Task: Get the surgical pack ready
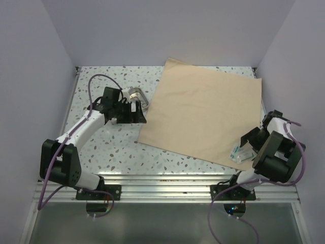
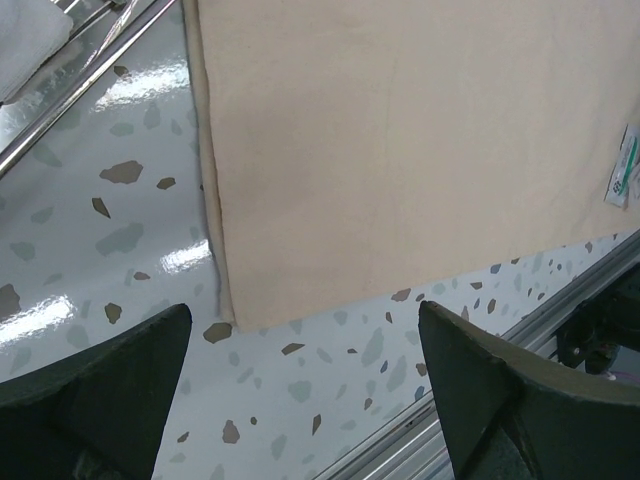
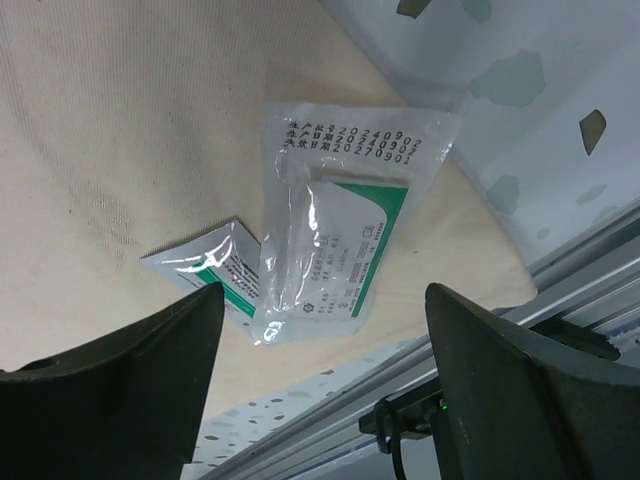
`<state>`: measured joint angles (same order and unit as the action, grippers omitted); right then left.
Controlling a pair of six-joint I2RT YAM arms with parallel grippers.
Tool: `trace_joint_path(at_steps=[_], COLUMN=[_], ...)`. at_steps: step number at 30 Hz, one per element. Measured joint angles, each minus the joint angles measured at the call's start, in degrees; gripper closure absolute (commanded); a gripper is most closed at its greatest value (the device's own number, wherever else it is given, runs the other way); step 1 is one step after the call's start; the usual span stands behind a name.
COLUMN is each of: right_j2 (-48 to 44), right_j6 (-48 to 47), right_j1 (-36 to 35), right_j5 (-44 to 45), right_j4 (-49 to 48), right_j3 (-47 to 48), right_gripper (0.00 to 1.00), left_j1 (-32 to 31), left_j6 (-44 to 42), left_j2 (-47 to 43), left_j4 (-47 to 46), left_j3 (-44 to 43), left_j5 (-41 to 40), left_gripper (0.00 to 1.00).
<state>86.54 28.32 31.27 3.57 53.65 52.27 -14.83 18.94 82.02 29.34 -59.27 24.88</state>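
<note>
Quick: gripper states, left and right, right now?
Left gripper: open, holding nothing.
Right gripper: open, holding nothing; two sealed packets lie on the wrap sheet below it.

Matt cloth on a glossy desk
The wrap sheet (image 1: 203, 112) is matt, finely woven tan cloth; the speckled desk (image 1: 111, 147) is smooth and glossy; the two packets (image 3: 330, 230) are crinkled shiny plastic; the tray (image 1: 138, 95) is bright polished metal.

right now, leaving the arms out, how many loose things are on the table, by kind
tan wrap sheet: 1
sealed packets: 2
shiny metal tray, partly hidden behind the left arm: 1
white cloth pad at the tray: 1
total: at least 5
</note>
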Motion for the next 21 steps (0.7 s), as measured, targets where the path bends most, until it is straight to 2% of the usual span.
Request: trace_joint_path(at_steps=[10,16,18,21], right_j2=[3.87,4.37,4.81,5.42], right_j6=[1.01,1.22,1.22,1.27], right_j1=[0.00,0.00,0.00,0.00], right_j5=[3.06,4.79,4.90,4.63], right_j4=[-2.99,-3.63,-3.78,-4.15], right_j3=[0.00,-0.22,-0.24,-0.33], right_gripper=[0.22,0.30,0.36,0.41], left_j1=[-1.44,-1.44,-1.46,-1.55], left_j6=[0.00,0.00,0.00,-0.02], left_j2=[3.34,3.50,3.50,3.50], left_j4=[0.02,0.17,0.20,0.22], left_j3=[-0.31,-0.90,-1.20,-1.40], left_j5=[-0.44,-1.22,-1.55,-1.81], left_gripper=[0.00,0.00,0.00,0.00])
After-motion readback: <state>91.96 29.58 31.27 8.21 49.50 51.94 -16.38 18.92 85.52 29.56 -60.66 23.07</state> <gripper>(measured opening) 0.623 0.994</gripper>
